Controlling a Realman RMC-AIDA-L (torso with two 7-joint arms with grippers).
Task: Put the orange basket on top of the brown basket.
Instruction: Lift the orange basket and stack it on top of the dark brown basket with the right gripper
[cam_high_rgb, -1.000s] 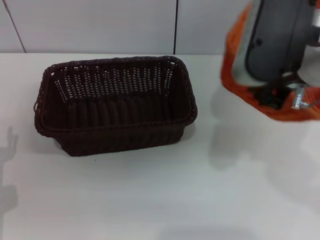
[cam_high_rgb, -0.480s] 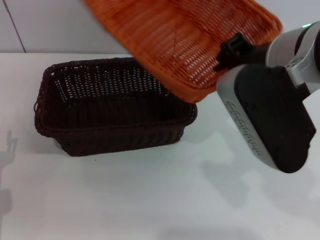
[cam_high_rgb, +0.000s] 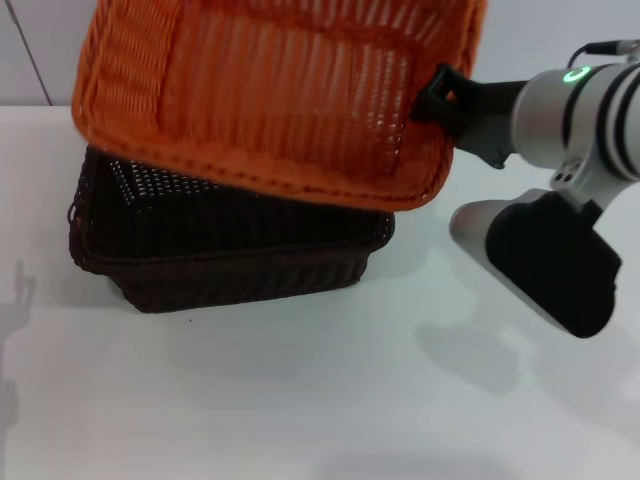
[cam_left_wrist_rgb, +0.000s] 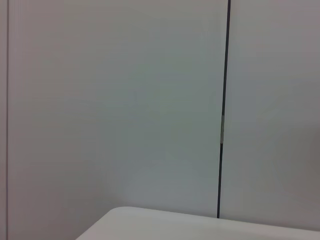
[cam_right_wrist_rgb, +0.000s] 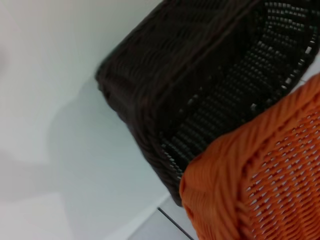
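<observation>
Right hand (cam_high_rgb: 440, 100) clamped on orange basket (cam_high_rgb: 280, 100) rim, held tilted above brown basket (cam_high_rgb: 230, 250) on worktop (cam_high_rgb: 300, 400). Should level it, align rims, lower gently. Left hand unseen.

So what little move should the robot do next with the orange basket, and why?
Probably lower it gently while tipping it level. The right gripper holds the orange basket by its rim, tilted in the air over the brown basket, not yet resting on it. The brown basket sits open-side up on the white table, ready for it.
</observation>
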